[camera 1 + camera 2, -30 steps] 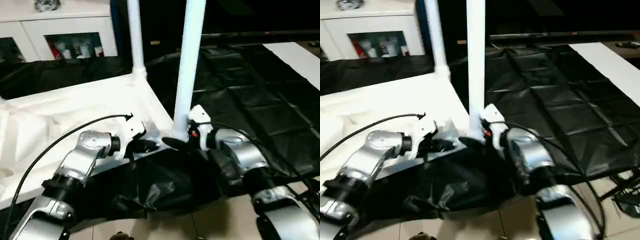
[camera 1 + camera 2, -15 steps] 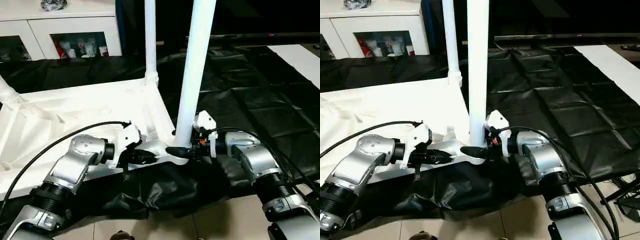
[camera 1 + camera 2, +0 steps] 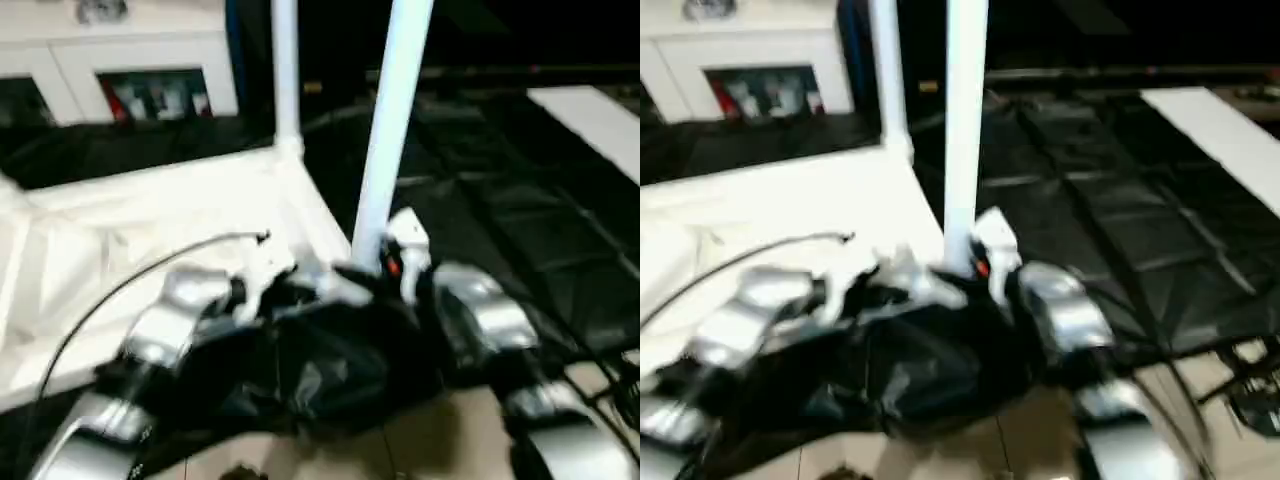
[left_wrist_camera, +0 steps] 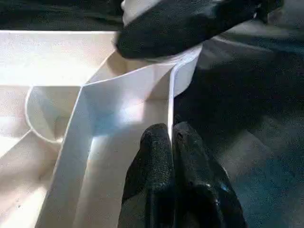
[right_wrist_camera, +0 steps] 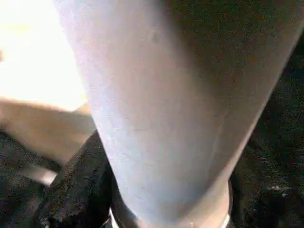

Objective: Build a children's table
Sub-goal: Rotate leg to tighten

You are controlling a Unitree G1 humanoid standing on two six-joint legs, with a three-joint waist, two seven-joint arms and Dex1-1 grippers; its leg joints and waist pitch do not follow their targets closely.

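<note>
Left pincer (image 4: pixel 172 156): black fingers pressed together on the thin upright rim wall of the white tabletop (image 3: pixel 150 215), just beside its near corner socket.

Right pincer (image 3: pixel 352 272): at the foot of the near leg (image 3: pixel 392 130), one black finger curving round the tube where it meets the socket; whether it clamps the tube or merely brackets it, cannot tell.

Tabletop: lying underside up, ribs showing, on black sheeting (image 3: pixel 520 220) spread over a work table; near edge toward the robot.

Near leg: standing upright in the near corner socket. Far leg (image 3: pixel 285 70): upright in the far corner socket.

Cabinet (image 3: pixel 130 60): white, glass-fronted, behind the tabletop.

Hazards, as judged: near leg may be only partly seated; a sideways pull from the right pincer could tilt it or lift it out of its socket. The thin rim could slip from the left pincer, letting the tabletop slide on the sheeting.
</note>
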